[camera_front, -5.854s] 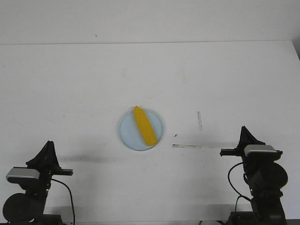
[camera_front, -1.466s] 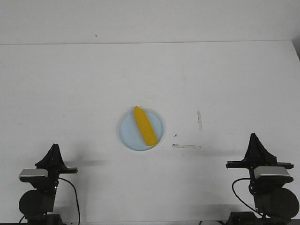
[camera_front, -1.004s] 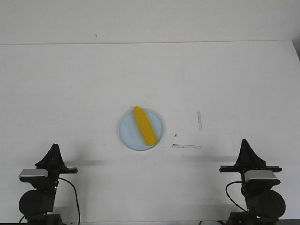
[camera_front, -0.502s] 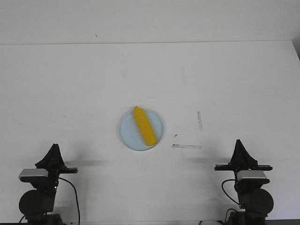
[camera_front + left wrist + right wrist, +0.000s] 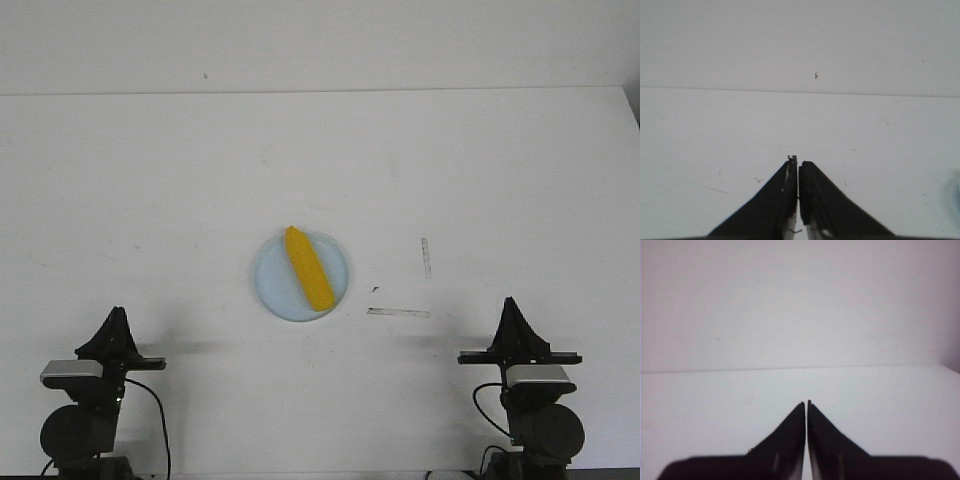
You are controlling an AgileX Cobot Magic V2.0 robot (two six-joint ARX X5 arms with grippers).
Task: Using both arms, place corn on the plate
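Note:
The yellow corn (image 5: pixel 308 268) lies on the pale blue plate (image 5: pixel 271 281) at the table's middle, its pointed end toward the far side. My left gripper (image 5: pixel 118 316) is folded back at the near left, shut and empty; in the left wrist view (image 5: pixel 798 162) its jaws meet over bare table, and a sliver of the plate (image 5: pixel 956 192) shows at the frame's edge. My right gripper (image 5: pixel 512 305) is folded back at the near right, shut and empty; it shows in the right wrist view (image 5: pixel 806 403) with the jaws together. Both grippers are well apart from the plate.
Two dark tape marks (image 5: pixel 398 312) (image 5: pixel 425 257) lie on the white table to the right of the plate. The table's far edge (image 5: pixel 320 92) meets a pale wall.
The right arm came down and settled near the front edge. The left arm came down and a little to the right; the corn and the plate have not moved lately.

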